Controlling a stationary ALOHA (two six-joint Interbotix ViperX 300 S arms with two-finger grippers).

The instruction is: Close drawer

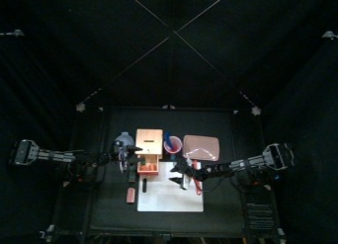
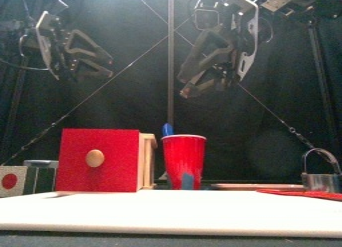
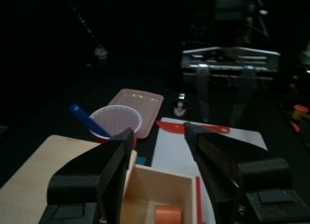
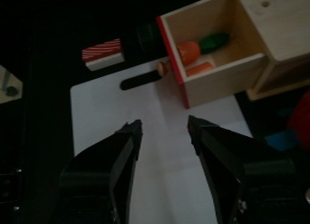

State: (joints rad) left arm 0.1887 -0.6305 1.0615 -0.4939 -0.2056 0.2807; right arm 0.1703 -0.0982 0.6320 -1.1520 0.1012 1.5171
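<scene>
The tan wooden box (image 1: 149, 139) stands at mid-table. Its drawer (image 4: 206, 46) is pulled out toward the table's front. The drawer is pale inside and holds an orange and a green piece. In the front view, the drawer's red front (image 2: 96, 159) carries a round wooden knob. My right gripper (image 4: 162, 125) is open and hovers over the white sheet (image 4: 145, 164), just right of the drawer and apart from it. My left gripper (image 3: 160, 135) is open above the drawer's left side and holds nothing. Both grippers hang high above the table in the front view.
A red cup (image 2: 183, 161) with a blue utensil stands right of the box. A pinkish-brown slab (image 1: 203, 145) lies right of the cup. A small red-and-white block (image 4: 103, 53) lies left of the sheet. A metal object (image 2: 321, 177) sits at the far right.
</scene>
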